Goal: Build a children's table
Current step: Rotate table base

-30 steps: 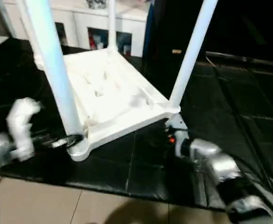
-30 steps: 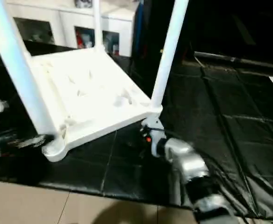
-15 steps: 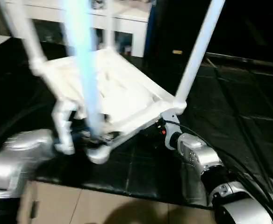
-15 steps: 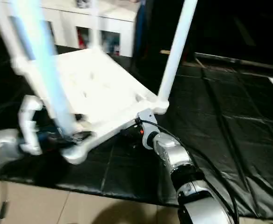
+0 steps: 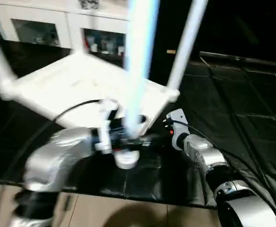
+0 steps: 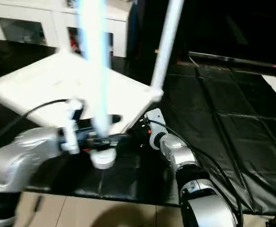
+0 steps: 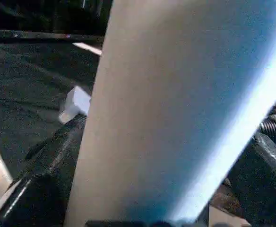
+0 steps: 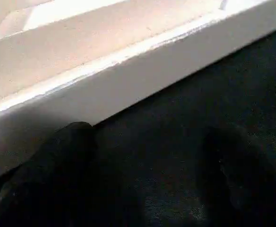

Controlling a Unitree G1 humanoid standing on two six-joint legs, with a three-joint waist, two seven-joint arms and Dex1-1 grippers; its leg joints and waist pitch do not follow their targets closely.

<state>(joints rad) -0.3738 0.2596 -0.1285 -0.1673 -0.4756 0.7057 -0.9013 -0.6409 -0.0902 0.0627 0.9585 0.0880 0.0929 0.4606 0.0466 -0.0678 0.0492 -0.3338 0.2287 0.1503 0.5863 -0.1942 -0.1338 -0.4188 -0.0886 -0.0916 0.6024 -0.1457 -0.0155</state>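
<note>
Four legs (image 5: 139, 61) stand up from the upturned top (image 5: 72, 92) on the black mat (image 5: 232, 109). It looks light, stiff and slick, best held low by a socket. Left gripper (image 5: 128, 141) straddles the near leg's base, jaws wide; right gripper (image 8: 142, 179), gaping and empty, sits beside the top's edge.
</note>
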